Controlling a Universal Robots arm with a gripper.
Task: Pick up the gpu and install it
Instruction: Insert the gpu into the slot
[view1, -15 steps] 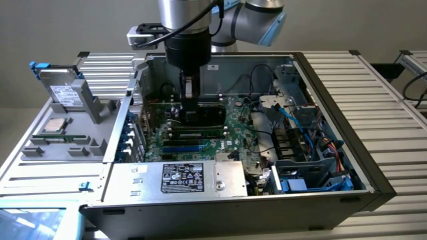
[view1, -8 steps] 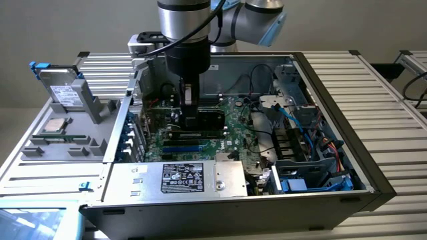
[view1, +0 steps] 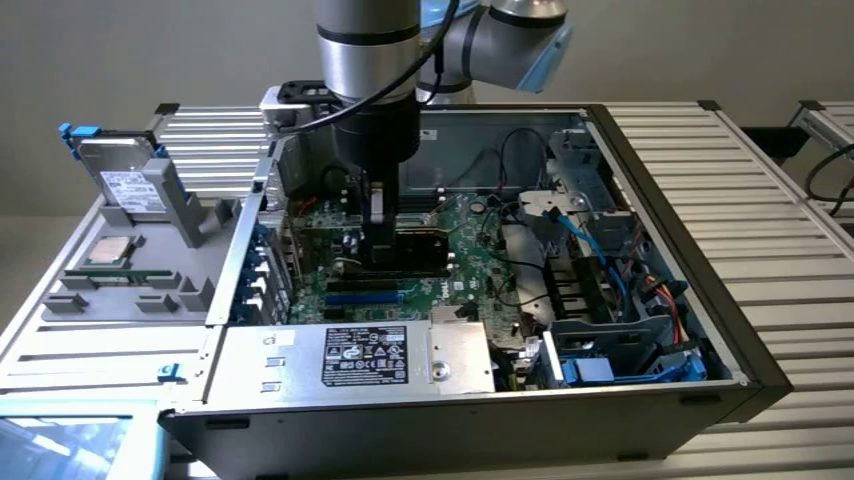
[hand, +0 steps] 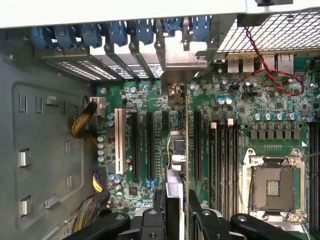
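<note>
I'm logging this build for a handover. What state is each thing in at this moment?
gripper: shut on the gpu.
gpu: held on edge over the motherboard; cannot tell whether it is seated.
computer case: open, side panel off.
CPU socket: empty.
black expansion slots: empty.
drive: outside the case, upright in a holder.

The exterior view's top edge cuts off the arm (view1: 367, 60), whose black wrist hides part of the motherboard (view1: 467, 270) at centre frame. In the wrist view the gpu (hand: 176, 150), clamped in the gripper (hand: 175, 197), shows edge-on, so neither face can be made out.
</note>
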